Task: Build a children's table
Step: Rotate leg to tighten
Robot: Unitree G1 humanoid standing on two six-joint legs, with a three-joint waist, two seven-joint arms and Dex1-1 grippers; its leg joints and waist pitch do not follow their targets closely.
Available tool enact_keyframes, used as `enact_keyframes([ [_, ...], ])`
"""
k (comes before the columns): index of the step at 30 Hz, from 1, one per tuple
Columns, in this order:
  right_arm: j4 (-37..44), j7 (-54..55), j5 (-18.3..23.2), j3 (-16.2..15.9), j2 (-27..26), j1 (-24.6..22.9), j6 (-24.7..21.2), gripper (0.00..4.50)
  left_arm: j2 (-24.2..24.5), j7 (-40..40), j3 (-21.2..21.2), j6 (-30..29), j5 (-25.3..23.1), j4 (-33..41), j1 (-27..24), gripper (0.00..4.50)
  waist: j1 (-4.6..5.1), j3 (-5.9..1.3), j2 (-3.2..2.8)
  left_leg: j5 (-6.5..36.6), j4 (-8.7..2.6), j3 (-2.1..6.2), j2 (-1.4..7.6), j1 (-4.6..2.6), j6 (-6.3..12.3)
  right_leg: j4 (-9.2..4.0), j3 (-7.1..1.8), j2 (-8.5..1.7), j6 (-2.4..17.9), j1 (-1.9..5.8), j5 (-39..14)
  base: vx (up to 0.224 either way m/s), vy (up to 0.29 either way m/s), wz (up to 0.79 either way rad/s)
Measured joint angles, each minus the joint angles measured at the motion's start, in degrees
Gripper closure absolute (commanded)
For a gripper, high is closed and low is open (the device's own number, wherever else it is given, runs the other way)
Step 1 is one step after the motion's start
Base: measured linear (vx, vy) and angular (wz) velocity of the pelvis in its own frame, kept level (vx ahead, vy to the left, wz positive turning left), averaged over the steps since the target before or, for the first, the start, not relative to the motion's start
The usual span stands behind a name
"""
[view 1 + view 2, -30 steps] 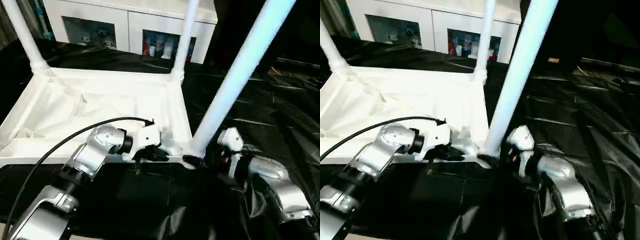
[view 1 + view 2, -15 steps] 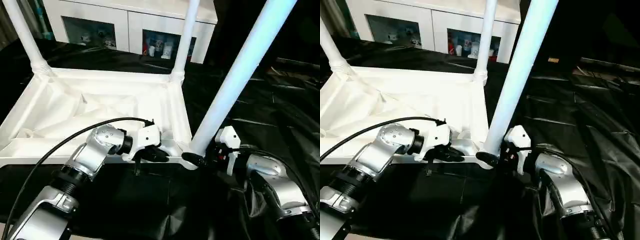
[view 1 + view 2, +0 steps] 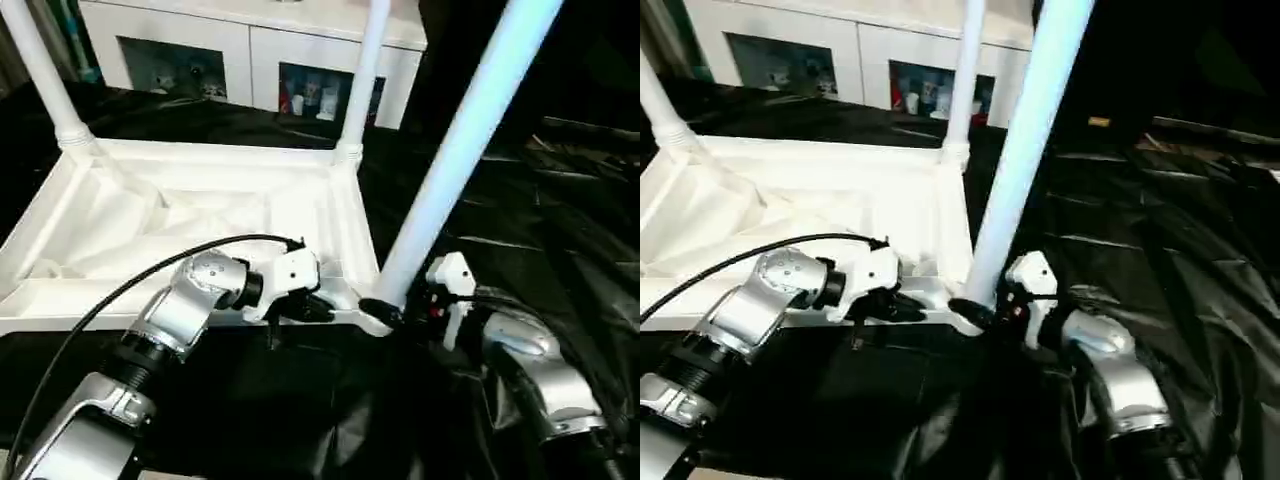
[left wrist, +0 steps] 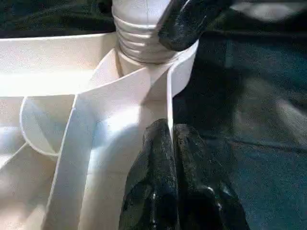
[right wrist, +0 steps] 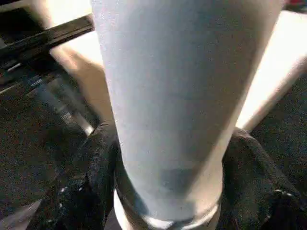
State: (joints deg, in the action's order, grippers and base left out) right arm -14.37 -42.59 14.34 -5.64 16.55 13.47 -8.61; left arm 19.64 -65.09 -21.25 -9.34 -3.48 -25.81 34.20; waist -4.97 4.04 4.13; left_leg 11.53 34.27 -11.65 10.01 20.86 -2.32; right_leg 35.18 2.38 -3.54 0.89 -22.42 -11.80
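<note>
From the head cameras, little has changed over the last second: the right gripper (image 3: 383, 312) has drawn in snugger against the foot of the near leg (image 3: 455, 160), and the whole view has shifted a touch. The children's table (image 3: 200, 215) lies upside down on the black cloth (image 3: 560, 230) of the work table, its ribbed underside facing up, smooth glossy white plastic with thin raised walls. Three round tapered tube legs stand up from the corner sockets; the near one looks pale blue-white. Behind is a white cabinet (image 3: 250, 60) with glass doors. The left gripper (image 3: 318, 308) sits at the table's near rim beside that corner. From the left wrist, its two black rubbery fingers (image 4: 160, 177) are pressed together over the thin white rim wall, pinching it, and the ridged, threaded base of the leg sits in the round socket just beyond. From the right wrist, the two black fingers (image 5: 84, 187) sit spread to either side of the smooth leg's base, hugging it.
</note>
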Motion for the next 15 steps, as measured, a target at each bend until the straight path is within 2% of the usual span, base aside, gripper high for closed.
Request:
enact_keyframes([
  [2, -2.2, 6.7, -1.8, 0.9, -2.7, 1.4, -0.2, 1.86, -3.0, 4.4, 0.6, -1.1, -1.1, -3.3, 1.7, 4.50, 0.08, -0.02, 0.03, 0.0, -0.01, 0.03, 0.00, -0.22, -0.08, -0.09, 0.01, 0.00, 0.0, 0.19, 0.0, 0.000, 0.000, 0.00],
  [4, -5.8, 16.1, -4.2, 2.3, -6.7, 4.9, -1.3, 1.86, -6.4, 10.3, 0.8, -2.5, -2.9, -7.4, 4.1, 4.50, 0.50, -0.03, 0.04, -0.1, -0.03, 0.05, -0.01, -0.46, -0.15, -0.21, 0.04, -0.03, -0.2, 0.37, -0.1, 0.000, 0.000, 0.00],
  [9, -11.9, 29.2, -6.1, 5.0, -11.7, 9.8, -1.3, 1.87, -12.6, 20.2, 1.0, -4.7, -3.7, -14.2, 7.7, 4.50, 0.60, -0.08, 0.10, -0.1, -0.05, 0.07, -0.06, -0.56, -0.16, -0.26, 0.01, -0.06, -0.3, 0.47, -0.2, 0.000, 0.000, 0.00],
  [15, -15.6, 34.2, -7.8, 6.0, -13.6, 12.1, 0.7, 1.87, -14.7, 23.3, 1.3, -4.0, -4.3, -17.9, 9.5, 4.50, 0.16, -0.20, 0.08, -0.1, -0.08, 0.08, -0.06, -0.57, -0.16, -0.22, 0.02, -0.06, -0.3, 0.51, 0.1, 0.000, 0.000, 0.00],
])
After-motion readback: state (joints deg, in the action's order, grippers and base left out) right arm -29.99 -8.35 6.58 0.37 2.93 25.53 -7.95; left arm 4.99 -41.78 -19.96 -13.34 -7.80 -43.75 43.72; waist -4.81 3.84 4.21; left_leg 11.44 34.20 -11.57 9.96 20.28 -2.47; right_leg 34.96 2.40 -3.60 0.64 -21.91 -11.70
